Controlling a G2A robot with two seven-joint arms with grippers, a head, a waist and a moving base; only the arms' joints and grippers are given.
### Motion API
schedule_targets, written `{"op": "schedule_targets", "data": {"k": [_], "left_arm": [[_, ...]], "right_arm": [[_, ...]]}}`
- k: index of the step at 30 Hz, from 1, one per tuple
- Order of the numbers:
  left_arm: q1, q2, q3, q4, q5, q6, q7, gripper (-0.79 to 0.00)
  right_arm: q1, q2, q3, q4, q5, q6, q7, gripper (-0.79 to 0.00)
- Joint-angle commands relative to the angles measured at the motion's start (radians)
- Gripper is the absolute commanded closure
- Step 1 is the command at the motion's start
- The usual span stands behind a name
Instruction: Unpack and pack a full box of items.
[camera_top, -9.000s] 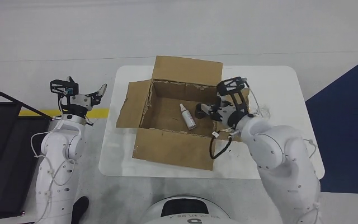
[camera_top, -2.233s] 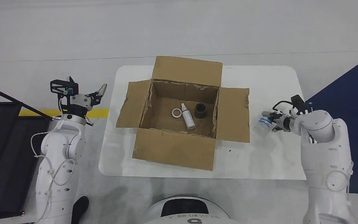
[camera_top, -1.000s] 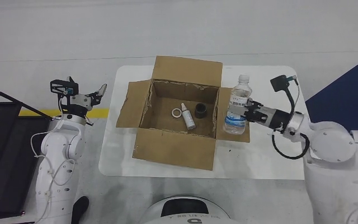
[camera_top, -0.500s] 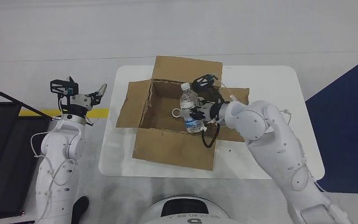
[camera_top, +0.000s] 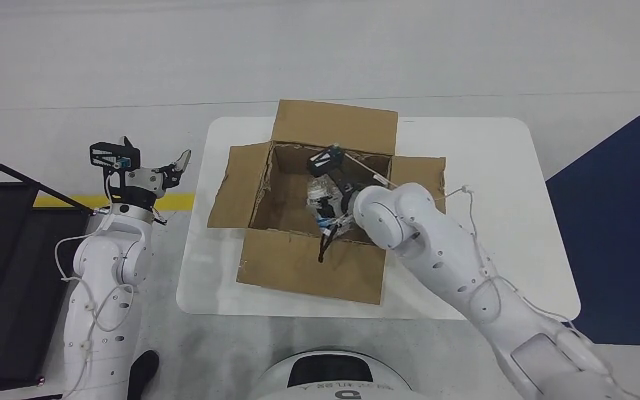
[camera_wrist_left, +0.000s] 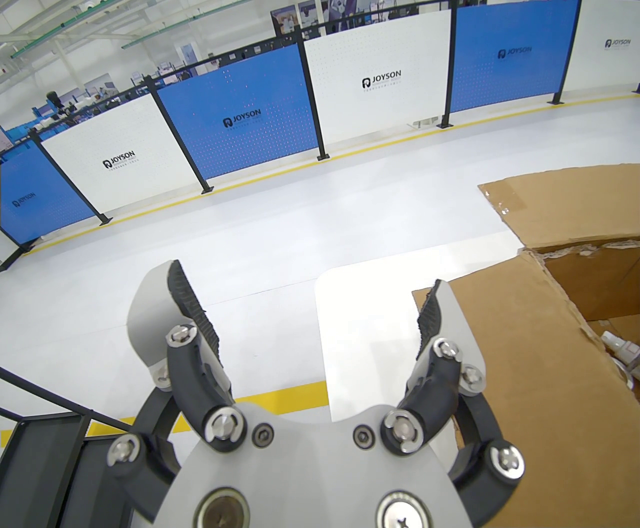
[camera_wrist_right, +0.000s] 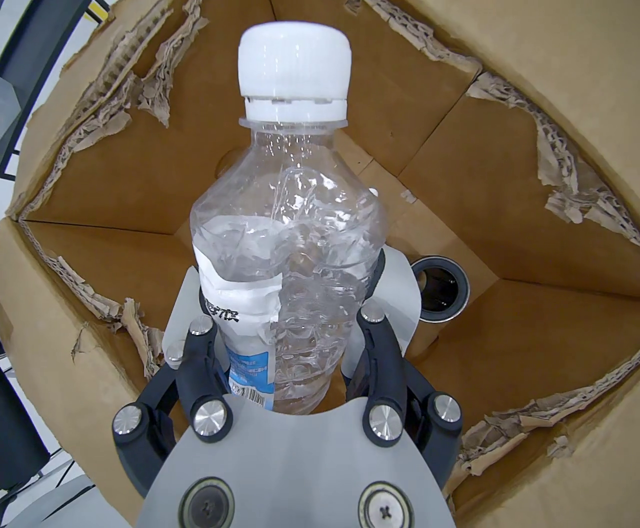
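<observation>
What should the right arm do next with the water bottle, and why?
Probably finish releasing the water bottle: the right gripper is opening around it inside the cardboard box, beside the black cylinder, though I cannot tell that it rests on the floor.

White table (camera_top: 490, 170) with rounded corners. One open cardboard box (camera_top: 300, 262) sits directly on it, toward the table's left half, all four flaps folded outward. Rear flap reaches the far edge, front flap lies flat toward the near edge. Torn inner rims.
</observation>
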Motion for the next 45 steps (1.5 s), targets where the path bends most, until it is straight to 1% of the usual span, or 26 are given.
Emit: {"op": "schedule_targets", "data": {"k": [1,5,7,9,12,14,16,18,20,22,25,27,30,32,35,36,38,41,45], "left_arm": [[0.0,0.0,0.0,0.0,0.0,0.0,0.0,-0.785],[0.0,0.0,0.0,0.0,0.0,0.0,0.0,-0.785],[0.0,0.0,0.0,0.0,0.0,0.0,0.0,-0.785],[0.0,0.0,0.0,0.0,0.0,0.0,0.0,-0.785],[0.0,0.0,0.0,0.0,0.0,0.0,0.0,-0.785],[0.0,0.0,0.0,0.0,0.0,0.0,0.0,-0.785],[0.0,0.0,0.0,0.0,0.0,0.0,0.0,-0.785],[0.0,0.0,0.0,0.0,0.0,0.0,0.0,-0.785],[0.0,0.0,0.0,0.0,0.0,0.0,0.0,-0.785],[0.0,0.0,0.0,0.0,0.0,0.0,0.0,-0.785],[0.0,0.0,0.0,0.0,0.0,0.0,0.0,-0.785],[0.0,0.0,0.0,0.0,0.0,0.0,0.0,-0.785],[0.0,0.0,0.0,0.0,0.0,0.0,0.0,-0.785],[0.0,0.0,0.0,0.0,0.0,0.0,0.0,-0.785],[0.0,0.0,0.0,0.0,0.0,0.0,0.0,-0.785],[0.0,0.0,0.0,0.0,0.0,0.0,0.0,-0.785],[0.0,0.0,0.0,0.0,0.0,0.0,0.0,-0.785],[0.0,0.0,0.0,0.0,0.0,0.0,0.0,-0.785],[0.0,0.0,0.0,0.0,0.0,0.0,0.0,-0.785]], "right_arm": [[0.002,-0.003,-0.002,0.001,0.002,0.003,0.005,-0.785],[-0.016,0.004,0.048,-0.052,0.036,-0.011,0.024,-0.785],[-0.045,0.015,0.097,-0.102,0.047,-0.022,0.026,-0.785],[-0.096,0.03,0.166,-0.178,0.063,-0.043,0.022,-0.785],[-0.21,0.059,0.332,-0.298,0.137,-0.1,0.004,-0.785],[-0.303,0.078,0.476,-0.362,0.229,-0.157,-0.006,-0.785],[-0.401,0.093,0.635,-0.396,0.337,-0.224,-0.033,-0.785],[-0.493,0.103,0.785,-0.395,0.442,-0.287,-0.07,-0.785],[-0.57,0.108,0.909,-0.373,0.55,-0.349,-0.099,-0.785],[-0.621,0.113,1.0,-0.323,0.673,-0.429,-0.086,-0.785],[-0.656,0.119,1.099,-0.216,0.806,-0.488,-0.073,-0.785],[-0.661,0.123,1.131,-0.155,0.853,-0.504,-0.061,-0.785],[-0.643,0.13,1.134,-0.077,0.894,-0.488,-0.011,-0.785],[-0.604,0.137,1.11,-0.035,0.884,-0.453,0.037,-0.785],[-0.518,0.144,1.042,0.038,0.868,-0.38,0.104,-0.785],[-0.489,0.144,1.017,0.061,0.875,-0.372,0.12,-0.785],[-0.443,0.146,0.969,0.1,0.881,-0.382,0.149,-0.785],[-0.406,0.146,0.92,0.125,0.873,-0.394,0.144,-0.785],[-0.402,0.148,0.915,0.11,0.962,-0.419,0.147,-0.785]]}}
